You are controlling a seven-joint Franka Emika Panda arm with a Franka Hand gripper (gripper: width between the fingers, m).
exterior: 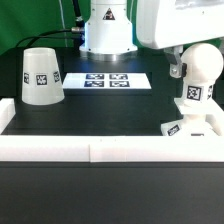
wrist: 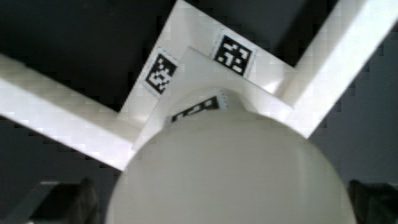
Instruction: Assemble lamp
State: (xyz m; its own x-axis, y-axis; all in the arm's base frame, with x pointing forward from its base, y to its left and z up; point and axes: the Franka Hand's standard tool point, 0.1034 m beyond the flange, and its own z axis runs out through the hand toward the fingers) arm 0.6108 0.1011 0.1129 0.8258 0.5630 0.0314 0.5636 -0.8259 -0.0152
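Note:
The white rounded bulb (exterior: 204,64) stands upright on the flat square base (exterior: 186,128) at the exterior view's right, close to the front rail. In the wrist view the bulb (wrist: 222,165) fills the foreground, with the tagged base (wrist: 196,60) beyond it. My gripper (wrist: 222,202) is open and straddles the bulb. Its dark fingers (wrist: 68,200) sit on either side, with a small gap to the bulb's surface. The cone-shaped shade (exterior: 41,76) stands alone on the table at the exterior view's left, wide end down.
The marker board (exterior: 112,80) lies flat at the back centre of the black table. White border rails (exterior: 100,150) run along the front and the left side (exterior: 8,112). The arm's white base (exterior: 106,25) stands behind the marker board.

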